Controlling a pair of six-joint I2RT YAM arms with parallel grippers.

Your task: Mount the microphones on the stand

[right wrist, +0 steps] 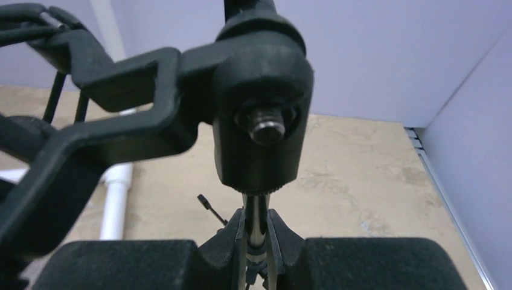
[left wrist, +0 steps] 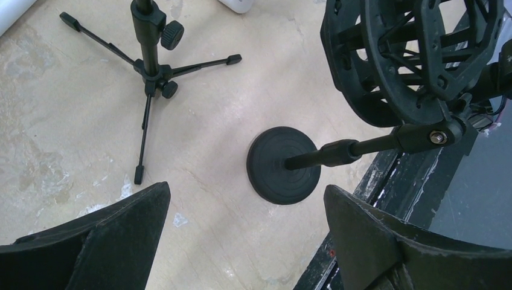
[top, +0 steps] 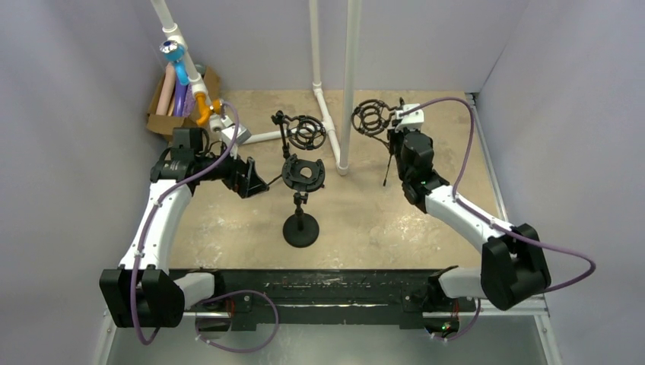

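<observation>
Several coloured things (blue, pink, purple) stand in a cardboard box (top: 161,122) at the far left. A round-base stand (top: 301,228) carries an empty black shock mount (top: 303,173); both show in the left wrist view, base (left wrist: 284,164) and mount (left wrist: 416,54). My left gripper (top: 248,177) is open and empty, left of that mount; its fingers (left wrist: 121,235) are wide apart. My right gripper (top: 395,146) is shut on the thin pole (right wrist: 256,217) of a tripod stand, just below its shock mount (top: 372,117) and swivel joint (right wrist: 262,115).
A second tripod stand (top: 306,131) with an empty shock mount stands behind the round-base stand, also in the left wrist view (left wrist: 151,66). White PVC pipes (top: 346,84) rise at the back centre, with a foot across the table. Grey walls enclose three sides.
</observation>
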